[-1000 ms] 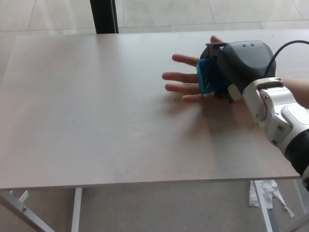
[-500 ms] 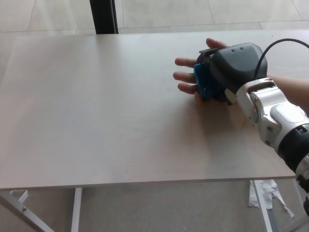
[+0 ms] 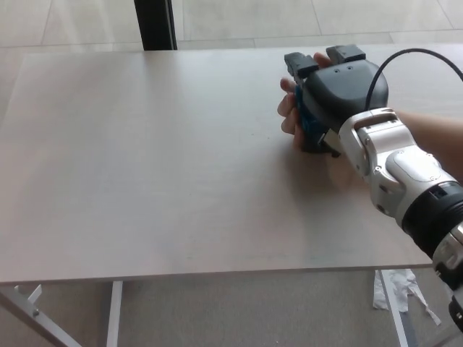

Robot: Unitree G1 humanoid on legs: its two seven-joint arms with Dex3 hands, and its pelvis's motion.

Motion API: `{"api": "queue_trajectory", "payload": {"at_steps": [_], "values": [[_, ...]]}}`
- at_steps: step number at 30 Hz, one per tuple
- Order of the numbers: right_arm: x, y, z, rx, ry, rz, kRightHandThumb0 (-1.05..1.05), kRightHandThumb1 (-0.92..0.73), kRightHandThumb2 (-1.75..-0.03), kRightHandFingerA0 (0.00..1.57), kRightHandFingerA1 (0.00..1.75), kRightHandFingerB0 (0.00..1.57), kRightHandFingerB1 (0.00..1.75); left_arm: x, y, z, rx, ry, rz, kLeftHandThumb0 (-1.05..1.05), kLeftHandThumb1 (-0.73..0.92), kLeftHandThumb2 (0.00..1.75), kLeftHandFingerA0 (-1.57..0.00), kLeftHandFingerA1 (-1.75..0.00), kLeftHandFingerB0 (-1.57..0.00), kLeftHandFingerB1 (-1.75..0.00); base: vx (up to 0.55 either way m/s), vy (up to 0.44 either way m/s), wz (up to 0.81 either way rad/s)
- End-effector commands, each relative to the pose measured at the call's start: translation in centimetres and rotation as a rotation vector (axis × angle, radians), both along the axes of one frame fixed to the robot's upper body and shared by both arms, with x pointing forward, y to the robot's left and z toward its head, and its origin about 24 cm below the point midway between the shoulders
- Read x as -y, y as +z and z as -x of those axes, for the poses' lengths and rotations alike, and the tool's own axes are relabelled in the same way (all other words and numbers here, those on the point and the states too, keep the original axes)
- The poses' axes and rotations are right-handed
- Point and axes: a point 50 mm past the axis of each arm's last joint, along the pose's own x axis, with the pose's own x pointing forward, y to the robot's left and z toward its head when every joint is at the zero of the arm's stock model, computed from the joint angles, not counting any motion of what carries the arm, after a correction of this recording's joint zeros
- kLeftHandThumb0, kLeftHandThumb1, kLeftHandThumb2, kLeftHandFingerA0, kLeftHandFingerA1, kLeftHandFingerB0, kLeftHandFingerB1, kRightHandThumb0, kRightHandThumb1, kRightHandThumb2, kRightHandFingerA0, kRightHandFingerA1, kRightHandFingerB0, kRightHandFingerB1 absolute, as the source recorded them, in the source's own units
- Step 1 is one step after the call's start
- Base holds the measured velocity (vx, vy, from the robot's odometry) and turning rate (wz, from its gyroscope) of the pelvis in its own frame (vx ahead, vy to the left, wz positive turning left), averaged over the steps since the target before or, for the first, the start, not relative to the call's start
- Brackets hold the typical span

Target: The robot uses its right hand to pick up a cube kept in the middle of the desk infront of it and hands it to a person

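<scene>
My right hand (image 3: pixel 334 90) now opening, fingers lifted apart off blue cube (image 3: pixel 309 124). Person's hand (image 3: pixel 291 114) has curled closed around cube beneath my palm. Handover nearly complete; withdraw next over table (image 3: pixel 145 159).

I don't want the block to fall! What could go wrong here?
The small blue cube sits between the robot's black right hand and a person's curled fingers. It is mostly hidden, so the grip is unclear; it might slip onto the pale wooden desk. The thick fingers could also pinch the person.
</scene>
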Motion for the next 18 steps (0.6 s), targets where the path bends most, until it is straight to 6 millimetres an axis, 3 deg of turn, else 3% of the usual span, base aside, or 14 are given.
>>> {"api": "queue_trajectory", "payload": {"at_steps": [1,6,8,9,11,13,14,15,16,17,18], "values": [[1.2,1.2,0.3,-0.045,-0.024,-0.014,-0.84,-0.52,-0.91,0.0,0.17,0.0,0.05,-0.1,0.0,0.6,-0.039,-0.011,-0.028,-0.7,0.8,0.64,-0.6,-0.59,-0.54,-0.41,0.0,0.0,0.0],[2.7,3.7,1.6,-0.019,0.021,-0.08,-0.92,-0.57,-0.93,0.0,0.17,0.0,0.0,0.0,-0.2,0.9,-0.031,0.009,-0.009,-0.71,0.78,0.63,-0.6,-0.58,-0.54,-0.41,0.0,0.0,0.0],[3.5,5.0,2.6,0.035,0.057,-0.147,-0.85,-0.51,-0.9,0.0,0.18,0.0,0.05,0.0,-0.3,1.0,-0.046,0.011,-0.012,-0.7,0.79,0.64,-0.61,-0.59,-0.54,-0.4,0.0,0.0,0.0],[4.0,5.7,3.0,0.05,0.061,-0.146,-0.96,-0.56,-0.91,0.0,0.14,0.0,0.0,0.0,-0.3,1.0,-0.041,0.016,-0.013,-0.69,0.78,0.63,-0.66,-0.64,-0.56,-0.42,0.0,0.0,0.0],[5.8,8.2,5.3,0.106,0.074,-0.15,-1.01,-0.58,-0.93,0.0,0.14,0.0,0.0,0.1,-0.4,1.0,-0.032,0.025,-0.009,-0.68,0.78,0.63,-0.63,-0.6,-0.55,-0.42,0.0,0.0,0.0],[7.1,9.5,6.9,0.152,0.074,-0.175,-1.04,-0.6,-0.93,0.0,0.1,0.06,0.0,0.0,-0.3,1.1,-0.032,0.028,-0.014,-0.71,0.78,0.63,-0.66,-0.62,-0.58,-0.42,0.0,0.0,0.0],[7.6,10.1,7.6,0.152,0.07,-0.196,-1.04,-0.6,-0.93,0.0,0.1,0.06,0.0,0.0,-0.3,1.2,-0.031,0.029,-0.016,-0.71,0.78,0.63,-0.66,-0.62,-0.58,-0.42,0.0,0.0,0.0],[9.3,11.5,9.7,0.196,0.061,-0.227,-1.04,-0.59,-0.93,0.0,0.15,0.0,0.01,0.0,-0.3,1.3,-0.032,0.026,-0.017,-0.7,0.78,0.63,-0.64,-0.59,-0.56,-0.41,0.0,0.0,0.0],[9.4,11.6,9.9,0.199,0.062,-0.23,-1.04,-0.59,-0.93,0.0,0.15,0.0,0.01,-0.1,-0.3,1.4,-0.034,0.028,-0.018,-0.7,0.78,0.63,-0.64,-0.59,-0.56,-0.41,0.0,0.0,0.0],[10.8,12.5,11.7,0.22,0.061,-0.287,-0.86,-0.49,-0.88,0.0,0.24,0.0,0.12,-0.2,-0.2,1.5,-0.037,0.036,-0.012,-0.71,0.78,0.63,-0.61,-0.58,-0.53,-0.4,0.0,0.0,0.0],[11.3,12.8,12.5,0.228,0.064,-0.306,-0.86,-0.49,-0.88,0.0,0.24,0.0,0.12,-0.3,-0.1,1.7,-0.039,0.04,-0.011,-0.71,0.78,0.63,-0.61,-0.58,-0.53,-0.4,0.0,0.0,0.0]]}}
